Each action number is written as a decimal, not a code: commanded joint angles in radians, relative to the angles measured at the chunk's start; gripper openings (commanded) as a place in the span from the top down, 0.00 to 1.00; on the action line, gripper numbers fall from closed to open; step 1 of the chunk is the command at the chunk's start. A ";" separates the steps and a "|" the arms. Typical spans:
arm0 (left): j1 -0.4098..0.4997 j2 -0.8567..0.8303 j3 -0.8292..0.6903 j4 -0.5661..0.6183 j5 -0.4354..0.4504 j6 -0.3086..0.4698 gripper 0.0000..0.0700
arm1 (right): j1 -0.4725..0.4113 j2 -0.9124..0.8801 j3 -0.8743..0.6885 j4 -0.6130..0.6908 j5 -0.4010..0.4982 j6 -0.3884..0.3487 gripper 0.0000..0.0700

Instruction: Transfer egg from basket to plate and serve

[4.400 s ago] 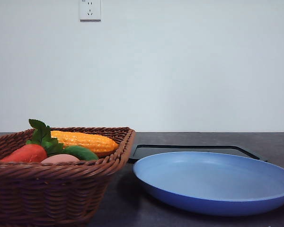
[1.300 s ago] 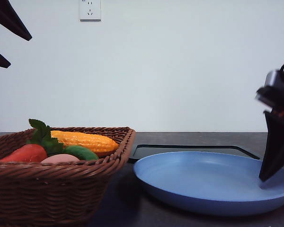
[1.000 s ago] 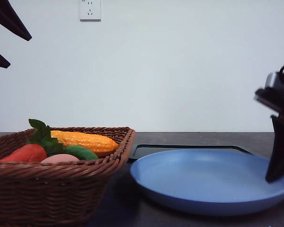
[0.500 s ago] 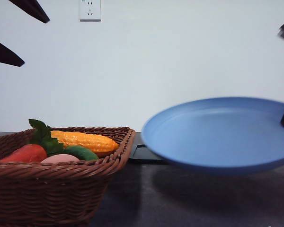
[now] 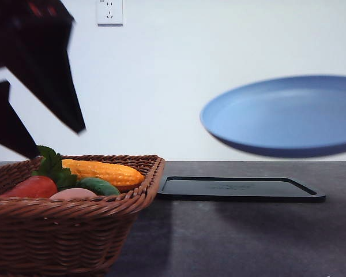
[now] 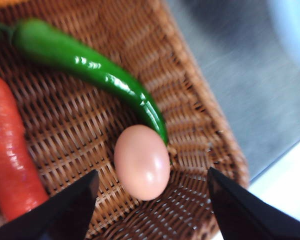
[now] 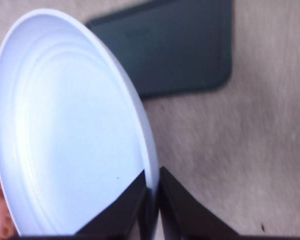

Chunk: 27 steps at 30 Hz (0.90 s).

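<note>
Half a second before, our right arm had the plate (image 5: 282, 115) only just clear of the black tray (image 5: 239, 188); by this moment we had carried it higher and further right, well above the table and slightly tilted. Our right gripper (image 7: 152, 192) was closed down on the plate's rim, one finger on each face of it, as the right wrist view showed. Meanwhile our left gripper (image 5: 55, 141), which had hung at the far left, had moved across to just over the basket (image 5: 69, 231). We judged this meant both halves of the job were running at once: the plate was being brought up to receive, and the pick was about to begin.

The left gripper's jaws stood wide apart and held nothing. In the left wrist view its fingertips (image 6: 72, 202) flanked the egg (image 6: 142, 162), which lay on the basket floor near the wicker wall, touching the tip of the green pepper (image 6: 90, 65). The egg had not been gripped yet.

Counting what we saw: one egg, one basket, one blue plate, one black tray. In the basket there were also one green pepper, one ear of corn (image 5: 102, 171) and one red vegetable (image 5: 32, 186) with green leaves. One wall socket (image 5: 109, 11) showed behind.
</note>
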State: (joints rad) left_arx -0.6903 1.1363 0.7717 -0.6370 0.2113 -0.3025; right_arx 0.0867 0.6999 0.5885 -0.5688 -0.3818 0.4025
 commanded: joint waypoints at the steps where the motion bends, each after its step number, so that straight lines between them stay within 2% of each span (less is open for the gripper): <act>1: -0.018 0.045 0.028 0.005 -0.023 0.025 0.37 | 0.000 0.003 0.026 0.003 -0.003 0.005 1.00; 12: -0.026 0.230 0.052 0.030 -0.044 0.068 0.37 | 0.000 0.003 0.035 -0.002 -0.005 0.002 1.00; 21: -0.033 0.281 0.052 0.027 -0.043 0.068 0.38 | 0.000 0.003 0.035 -0.002 -0.005 0.002 1.00; 27: -0.042 0.281 0.052 0.024 -0.043 0.067 0.57 | 0.000 0.003 0.035 -0.001 -0.005 0.002 1.00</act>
State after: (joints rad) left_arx -0.7227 1.4021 0.8051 -0.6110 0.1703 -0.2493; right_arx 0.0849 0.6998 0.6037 -0.5812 -0.3820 0.4015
